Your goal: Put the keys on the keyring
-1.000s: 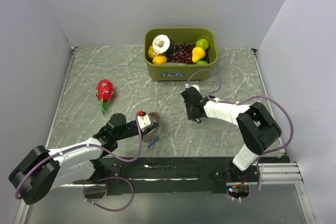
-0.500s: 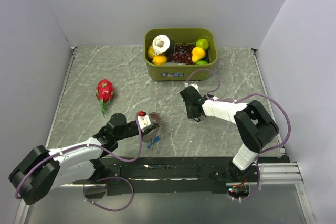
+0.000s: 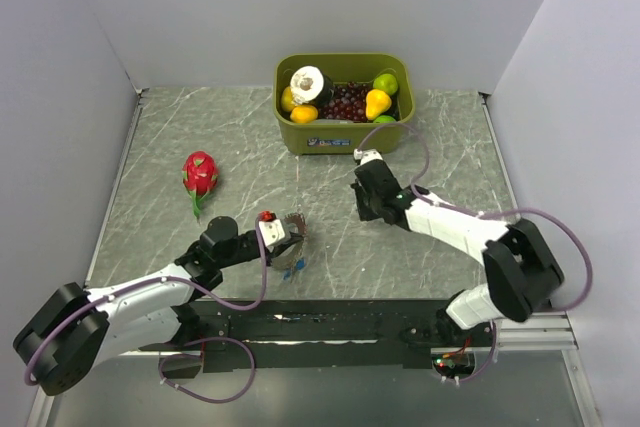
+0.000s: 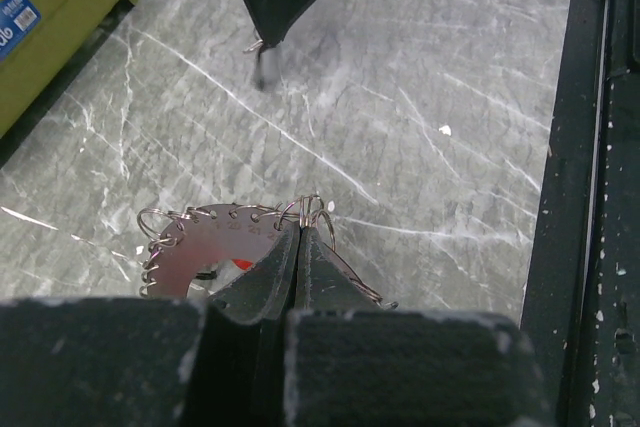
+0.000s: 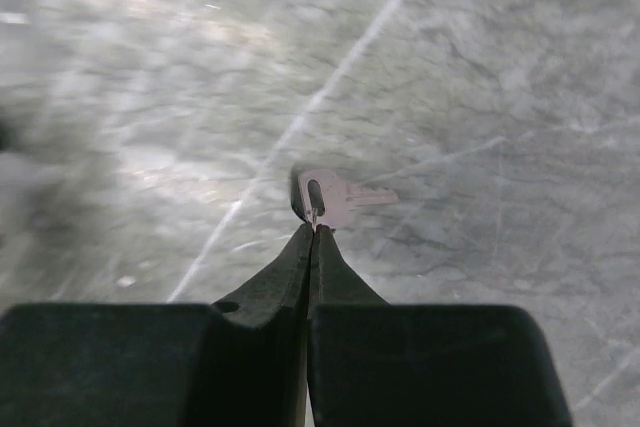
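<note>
A grey marbled tabletop [image 3: 440,147] fills the top view. An olive-green plastic bin [image 3: 345,135] full of fruit sits at its upper centre, and a red dragon fruit [image 3: 200,173] lies at centre left.

The left gripper [image 4: 300,232] reaches in from the lower left. Its fingers are pressed together on the rim of the thin metal keyring [image 4: 225,212], which is edged with small wire loops. In the left wrist view the keyring spreads leftward from the fingertips, low in the frame.

The right gripper [image 5: 314,229] is right of centre, below the bin. Its fingers pinch the slotted head of a small pale metal key [image 5: 342,197]. The key's long axis is nearly level in the right wrist view, with the blade pointing right. It is held clear of the tabletop.
</note>
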Tool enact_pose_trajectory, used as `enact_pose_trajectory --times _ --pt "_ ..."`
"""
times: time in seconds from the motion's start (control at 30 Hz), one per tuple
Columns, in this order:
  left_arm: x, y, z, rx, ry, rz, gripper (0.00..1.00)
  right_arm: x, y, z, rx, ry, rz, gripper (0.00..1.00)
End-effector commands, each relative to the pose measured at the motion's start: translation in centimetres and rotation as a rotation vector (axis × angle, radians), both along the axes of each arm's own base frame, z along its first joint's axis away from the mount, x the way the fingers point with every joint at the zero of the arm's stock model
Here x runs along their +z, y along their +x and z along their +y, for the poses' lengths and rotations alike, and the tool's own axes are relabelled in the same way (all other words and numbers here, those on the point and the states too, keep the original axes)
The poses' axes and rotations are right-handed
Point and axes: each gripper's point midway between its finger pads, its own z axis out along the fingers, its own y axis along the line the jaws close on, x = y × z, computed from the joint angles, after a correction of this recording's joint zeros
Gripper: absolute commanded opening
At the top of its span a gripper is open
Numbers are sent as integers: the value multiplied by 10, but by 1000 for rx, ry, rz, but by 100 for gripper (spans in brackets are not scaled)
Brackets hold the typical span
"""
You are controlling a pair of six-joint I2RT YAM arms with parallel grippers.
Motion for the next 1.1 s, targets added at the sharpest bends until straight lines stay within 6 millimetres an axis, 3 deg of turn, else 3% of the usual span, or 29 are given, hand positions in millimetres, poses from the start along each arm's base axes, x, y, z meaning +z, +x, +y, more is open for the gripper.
enact_pose_trajectory --times 0.0,0.03,0.07,0.1,0.27,0.4,0.63,0.87,1.07 --pt "38 2 -8 -17 -95 -75 1 41 -5 30 181 163 -127 0" --pt "41 2 -8 -18 -103 -81 1 38 -12 32 235 168 -132 0" --pt "40 1 -7 -18 -105 -78 1 47 -17 46 317 238 -157 0" --pt "41 1 -7 -16 -113 -77 1 56 -21 48 350 261 -189 0" --pt "43 0 -7 -19 -124 -86 1 64 -44 60 512 338 -234 0" --pt "43 -1 -8 -25 -124 -81 1 85 -69 80 688 465 -266 0" --pt "45 0 -10 -31 -126 -87 1 104 -90 91 829 543 -284 0" --pt "46 0 -12 -41 -123 -91 1 107 -89 91 835 527 -278 0" --pt "45 0 -12 -44 -107 -81 1 77 -53 67 552 374 -192 0"
